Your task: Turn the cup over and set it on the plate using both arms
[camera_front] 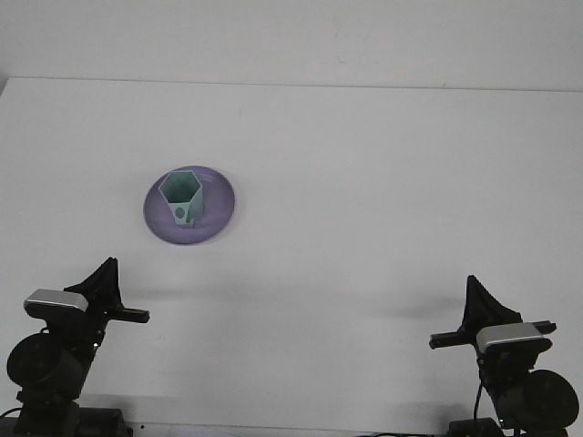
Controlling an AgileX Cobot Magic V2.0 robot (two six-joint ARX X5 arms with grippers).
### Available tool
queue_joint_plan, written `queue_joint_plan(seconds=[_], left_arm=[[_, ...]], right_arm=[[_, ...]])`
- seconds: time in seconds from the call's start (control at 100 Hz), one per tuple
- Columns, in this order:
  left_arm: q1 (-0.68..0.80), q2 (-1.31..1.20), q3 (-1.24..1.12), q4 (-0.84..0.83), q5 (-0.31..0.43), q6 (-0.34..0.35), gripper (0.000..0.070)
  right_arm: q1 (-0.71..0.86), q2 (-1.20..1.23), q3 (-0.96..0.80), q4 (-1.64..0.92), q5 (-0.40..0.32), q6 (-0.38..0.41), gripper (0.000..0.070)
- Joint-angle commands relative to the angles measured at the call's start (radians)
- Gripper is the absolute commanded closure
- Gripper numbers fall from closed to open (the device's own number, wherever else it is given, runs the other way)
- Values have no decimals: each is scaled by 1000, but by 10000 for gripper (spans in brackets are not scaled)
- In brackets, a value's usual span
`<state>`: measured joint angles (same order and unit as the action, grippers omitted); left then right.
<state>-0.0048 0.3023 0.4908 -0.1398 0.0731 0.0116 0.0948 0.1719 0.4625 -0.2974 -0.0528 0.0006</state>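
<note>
I see the cup [182, 197] upright, mouth up, on the plate [219, 211], so the task looks done. Left gripper [117, 302] and right gripper [460, 330] sit well apart from it, holding nothing; finger state I cannot tell. Any needless reach could topple it

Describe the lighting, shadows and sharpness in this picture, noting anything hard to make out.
Front view: soft, even light on the white table, no glare; faint shadows lie beside each arm and under the purple plate. The green cup is fairly sharp, its mouth open upward. The left gripper and right gripper show as dark silhouettes with little detail.
</note>
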Motion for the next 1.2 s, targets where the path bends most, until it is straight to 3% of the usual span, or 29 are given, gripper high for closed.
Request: queue_joint_plan(seconds=[0.0,0.17,0.24,0.47,0.8,1.19], left_arm=[[-1,3,5,10,-6,-5,685],[-1,-5,3,8,-6,-4,686],[6,-20,-16,26,-7,33,686],[8,-162,-307,351,-31,57,686],[11,-299,-478,362,-30,35,685],[11,-299,-477,351,-28,18,685]], right_arm=[[-1,2,1,13,1,2,699],[-1,2,1,13,1,2,699],[-1,2,1,13,1,2,699],[-1,2,1,13,1,2,699],[-1,1,1,13,1,2,699],[-1,0,1,13,1,2,699]])
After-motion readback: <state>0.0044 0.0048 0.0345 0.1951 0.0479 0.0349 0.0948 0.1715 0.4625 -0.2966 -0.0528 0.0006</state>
